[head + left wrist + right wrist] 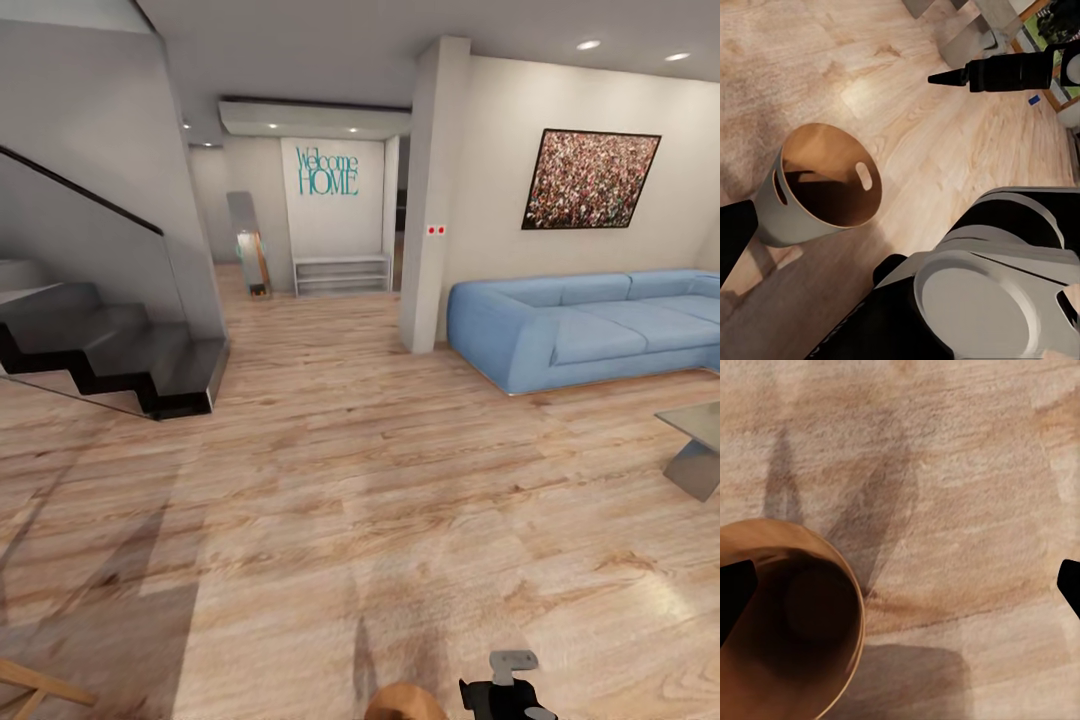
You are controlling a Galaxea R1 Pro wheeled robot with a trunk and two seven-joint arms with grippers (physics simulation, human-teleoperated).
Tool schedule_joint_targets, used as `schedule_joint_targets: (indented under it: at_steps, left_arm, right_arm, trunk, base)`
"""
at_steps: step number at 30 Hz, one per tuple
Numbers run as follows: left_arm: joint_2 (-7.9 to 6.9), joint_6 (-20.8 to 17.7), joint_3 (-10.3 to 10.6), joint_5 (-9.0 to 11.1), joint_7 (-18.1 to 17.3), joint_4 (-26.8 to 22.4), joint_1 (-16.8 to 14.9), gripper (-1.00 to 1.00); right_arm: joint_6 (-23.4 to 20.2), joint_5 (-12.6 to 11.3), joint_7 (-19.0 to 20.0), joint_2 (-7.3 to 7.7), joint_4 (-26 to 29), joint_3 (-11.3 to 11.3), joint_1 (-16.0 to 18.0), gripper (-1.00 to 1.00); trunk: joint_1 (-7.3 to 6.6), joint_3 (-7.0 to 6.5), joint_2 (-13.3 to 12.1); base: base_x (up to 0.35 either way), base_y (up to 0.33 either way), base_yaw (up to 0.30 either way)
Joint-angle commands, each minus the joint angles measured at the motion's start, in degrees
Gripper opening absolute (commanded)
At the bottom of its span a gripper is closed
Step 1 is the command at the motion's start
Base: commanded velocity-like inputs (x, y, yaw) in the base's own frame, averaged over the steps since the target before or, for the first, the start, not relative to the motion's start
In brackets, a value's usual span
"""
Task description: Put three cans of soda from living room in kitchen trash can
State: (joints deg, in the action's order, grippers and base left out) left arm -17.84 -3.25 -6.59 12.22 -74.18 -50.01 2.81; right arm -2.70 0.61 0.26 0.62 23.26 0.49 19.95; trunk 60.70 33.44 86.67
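The tash can (791, 622), a round copper-brown bin with a dark inside, stands upright on the wood floor right in front of my base. My right gripper (904, 589) hangs open above the floor beside its rim, nothing between the fingers. In the left wrist view the tash can (825, 180) shows a grey outer wall with slot handles. One black finger (735, 236) of my left gripper (900, 232) sits wide at the picture's edge next to that wall, so the gripper is open. In the head view the tash can's rim (405, 700) peeks in at the bottom. One can of soda, small and blue, lies on the floor at the upper right of the left wrist view; the other cans are out of view.
I face the living room: a blue sofa (590, 325) at the right, a glass low table (695, 440) nearer on the right, a pillar (430, 200), dark stairs (110, 350) at the left, a hallway with a white shelf (340, 272) ahead. Open plank floor (350, 480) lies between.
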Motion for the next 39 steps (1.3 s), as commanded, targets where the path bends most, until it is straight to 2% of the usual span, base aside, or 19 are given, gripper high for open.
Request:
schedule_joint_targets:
  at_steps: [1,34,39]
  left_arm:
    - [0.0,0.0,0.0,0.0,0.0,0.0,0.0,1.0]
    - [0.0,0.0,0.0,0.0,0.0,0.0,0.0,1.0]
    - [0.0,0.0,0.0,0.0,0.0,0.0,0.0,1.0]
  right_arm:
    - [-0.01,0.0,0.0,0.0,-0.02,0.01,0.0,1.0]
    - [-0.03,0.03,0.0,0.0,-0.06,0.04,0.0,1.0]
    - [-0.03,0.03,0.0,0.0,-0.06,0.04,0.0,1.0]
  trunk:
    - [0.23,0.26,0.42]
    - [7.47,9.21,13.65]
    - [7.47,9.67,13.65]
  base:
    - [0.0,0.0,0.0]
    - [0.0,0.0,0.0]
    - [0.0,0.0,0.0]
